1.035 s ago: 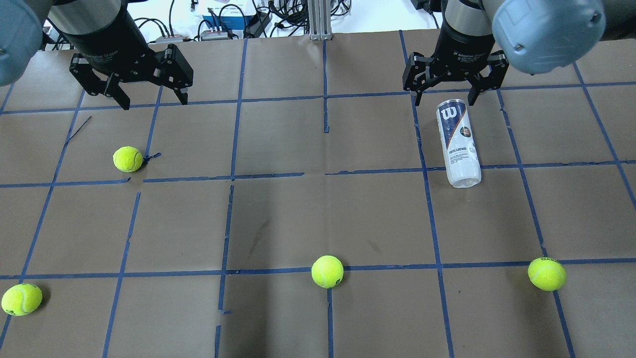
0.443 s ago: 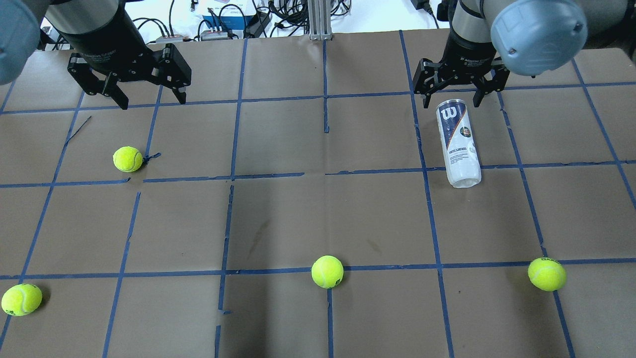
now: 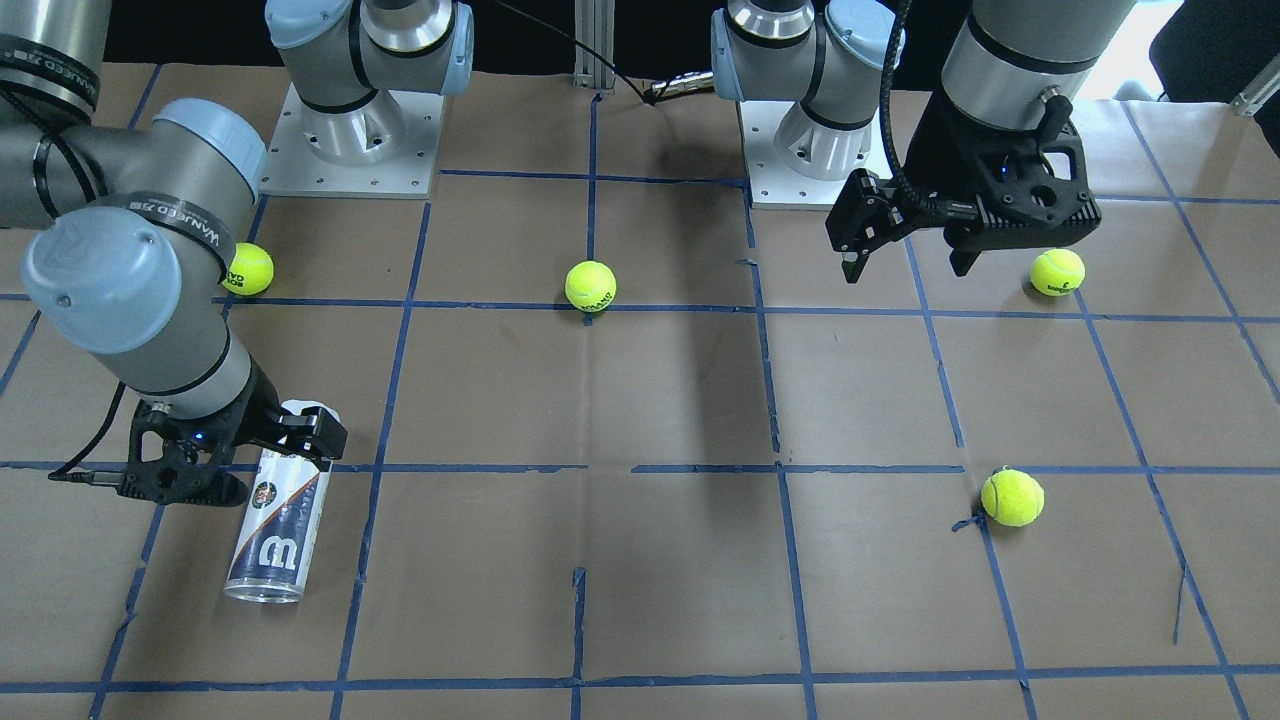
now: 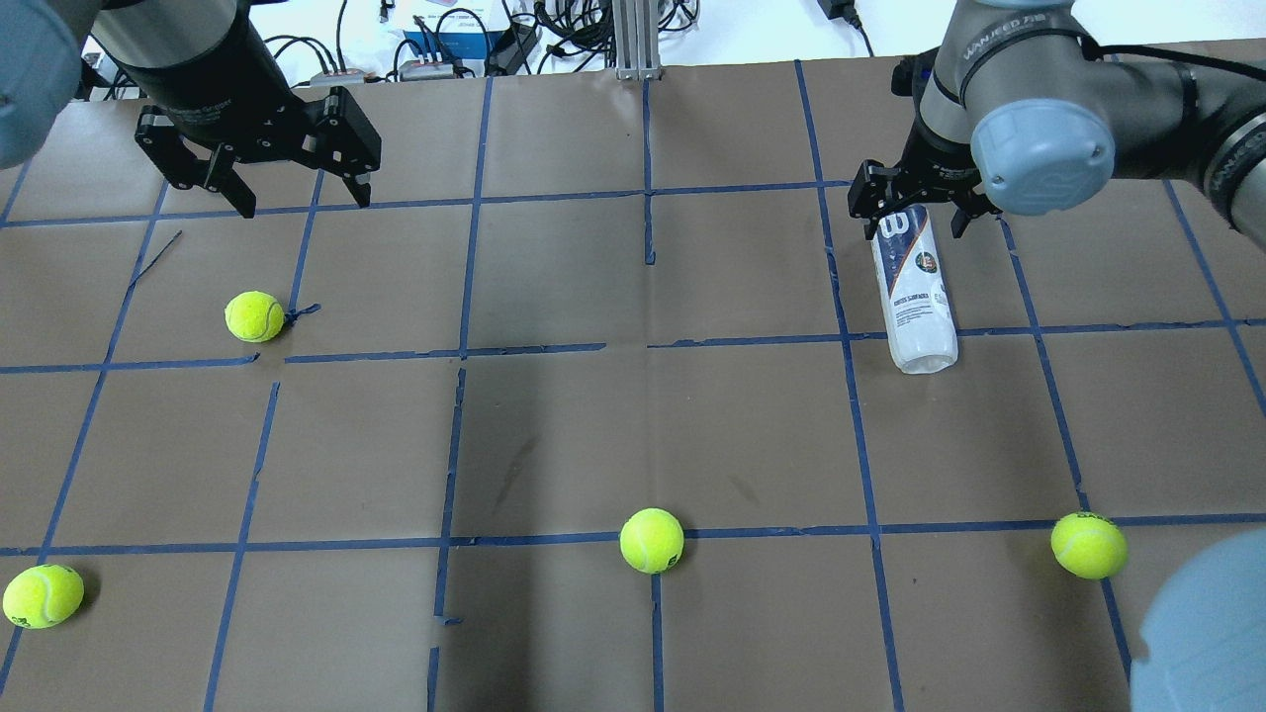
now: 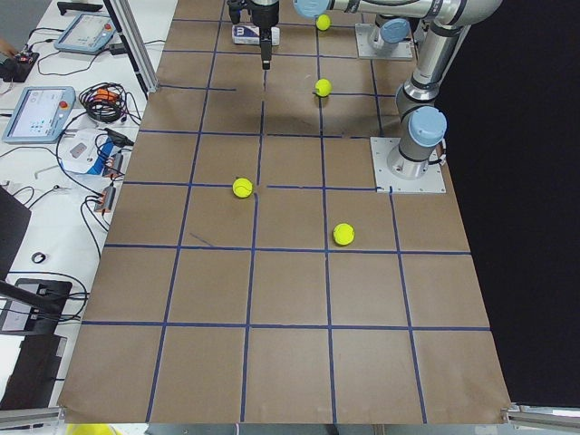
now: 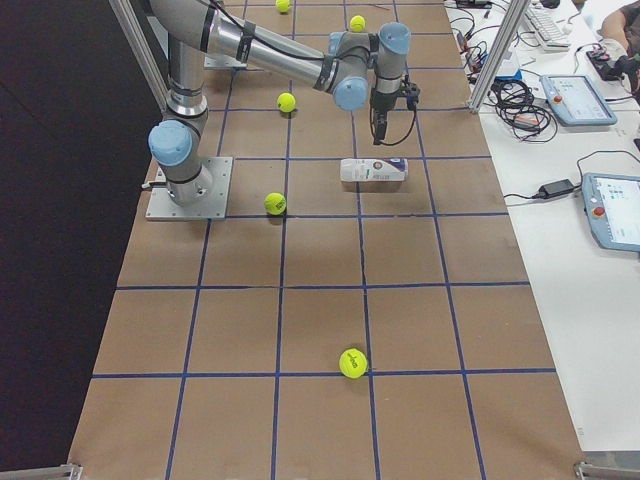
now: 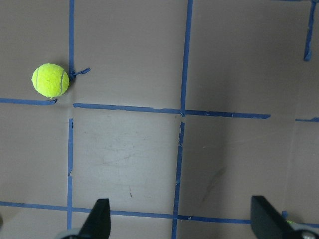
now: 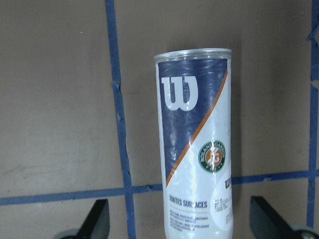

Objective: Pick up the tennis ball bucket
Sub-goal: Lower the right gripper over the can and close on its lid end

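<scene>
I'm hovering my right tool [image 4: 910, 218], jaws spread, astride the tennis ball bucket [image 4: 917, 297], which is lying nr the worktop [image 4: 554, 277] far-right corner; grip & lift not yet done.

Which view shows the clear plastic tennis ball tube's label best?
Right wrist-mounted: the clear plastic tennis ball tube fills the frame, its white-and-navy label readable. Overhead and front-facing show it lying down, smaller; the side views, tiny.

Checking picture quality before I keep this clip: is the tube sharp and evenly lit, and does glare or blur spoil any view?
Right wrist view: the tube is sharp, its label readable, with only faint sheen streaks. Overhead view: a blurred arm joint fills the lower right corner, and the far background is washed out. Front view: soft shadows on the table, nothing hidden.
</scene>
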